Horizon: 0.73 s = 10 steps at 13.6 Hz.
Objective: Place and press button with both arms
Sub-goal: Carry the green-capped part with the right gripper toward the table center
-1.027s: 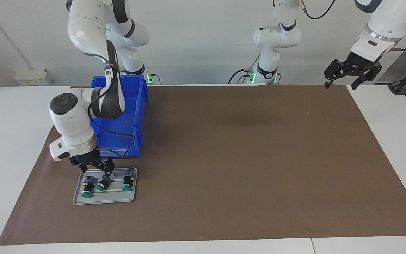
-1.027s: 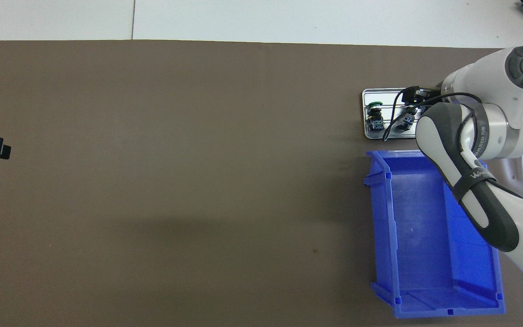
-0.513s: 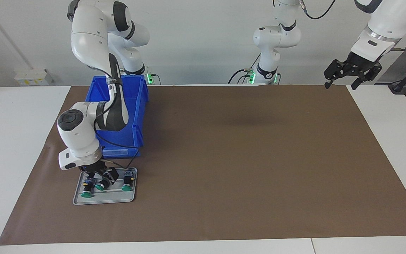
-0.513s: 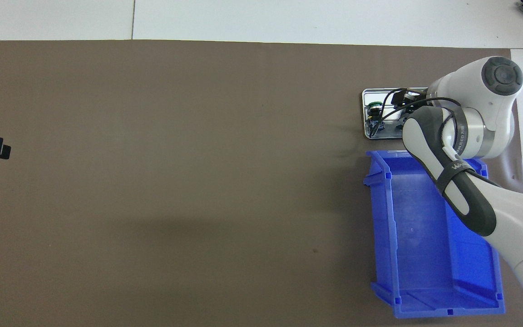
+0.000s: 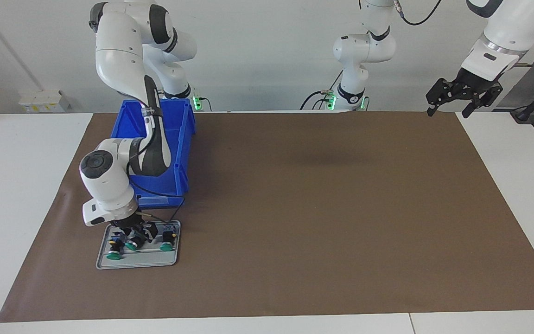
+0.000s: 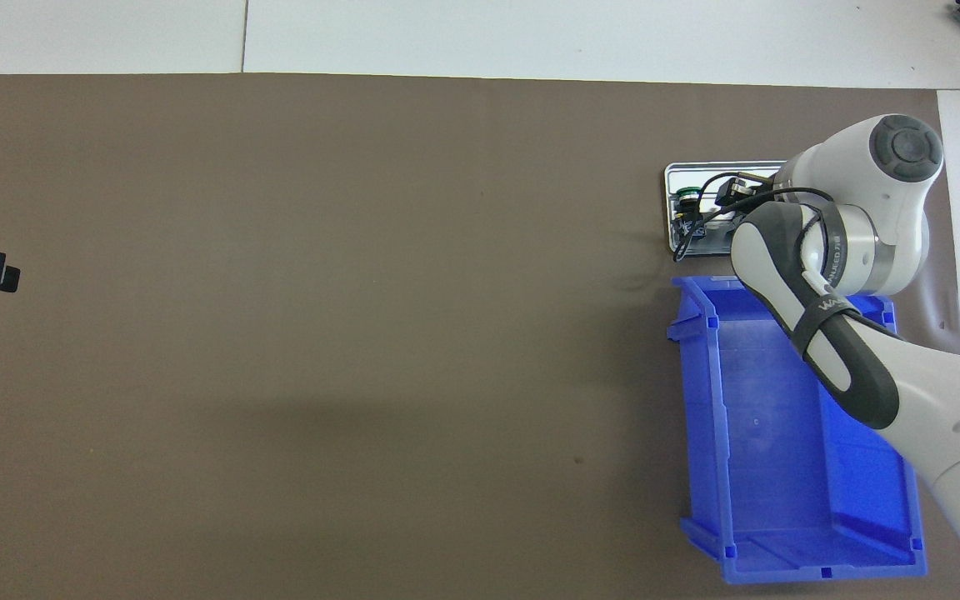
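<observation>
Three green-capped buttons lie on their sides on a grey metal tray (image 5: 137, 262). The middle button (image 5: 132, 245) sits right under my right gripper (image 5: 138, 233), which is down at tray level around its body. The other two buttons (image 5: 114, 253) (image 5: 167, 244) lie on either side of it, untouched. From overhead the right wrist covers most of the tray (image 6: 673, 174); one button (image 6: 687, 202) still shows beside the right gripper (image 6: 734, 198). My left gripper (image 5: 448, 110) hangs open and empty, high over the mat's corner at the left arm's end, where that arm waits.
A blue bin (image 5: 181, 153), empty inside (image 6: 772, 467), stands right next to the tray, nearer to the robots. A brown mat (image 5: 318, 208) covers the table. The right arm's forearm reaches over the bin.
The right gripper has come down from just above the tray to the middle button, and its wrist has shifted slightly toward the table's middle. The left arm has not moved.
</observation>
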Motion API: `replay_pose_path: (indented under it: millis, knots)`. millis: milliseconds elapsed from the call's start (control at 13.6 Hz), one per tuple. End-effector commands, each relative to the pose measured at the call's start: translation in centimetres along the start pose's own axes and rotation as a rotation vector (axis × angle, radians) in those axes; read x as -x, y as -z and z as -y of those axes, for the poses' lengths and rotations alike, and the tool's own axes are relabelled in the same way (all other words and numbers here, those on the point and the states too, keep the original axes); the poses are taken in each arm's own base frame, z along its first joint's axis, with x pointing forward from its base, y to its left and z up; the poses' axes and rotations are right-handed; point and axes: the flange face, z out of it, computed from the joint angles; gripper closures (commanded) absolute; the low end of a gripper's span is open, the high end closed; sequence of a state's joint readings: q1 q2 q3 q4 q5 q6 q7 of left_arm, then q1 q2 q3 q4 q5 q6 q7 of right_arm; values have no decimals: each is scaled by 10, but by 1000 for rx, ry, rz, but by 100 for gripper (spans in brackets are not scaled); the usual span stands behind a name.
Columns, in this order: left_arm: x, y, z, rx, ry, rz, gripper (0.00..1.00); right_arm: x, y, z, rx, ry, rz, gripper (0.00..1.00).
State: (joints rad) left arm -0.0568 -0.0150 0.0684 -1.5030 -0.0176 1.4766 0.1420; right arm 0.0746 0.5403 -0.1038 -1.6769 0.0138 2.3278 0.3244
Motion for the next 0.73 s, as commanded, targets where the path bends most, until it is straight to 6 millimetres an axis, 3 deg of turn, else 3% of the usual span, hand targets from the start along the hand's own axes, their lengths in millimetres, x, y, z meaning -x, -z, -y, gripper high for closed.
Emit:
replay_pose_path:
  millis: [0,147,440,660]
  knots:
    - [9,0,0,-16,11,9,0,0,2,0,-15,-22,1,100]
    - [9,0,0,-16,11,8,0,-5,11,3,-32,-33,2,100]
    - [9,0,0,-18,11,10,0,-30,74,16,-47,-59,-18,100]
    - [9,0,0,-16,11,9,0,-33,117,42,-62,-356,-54,100]
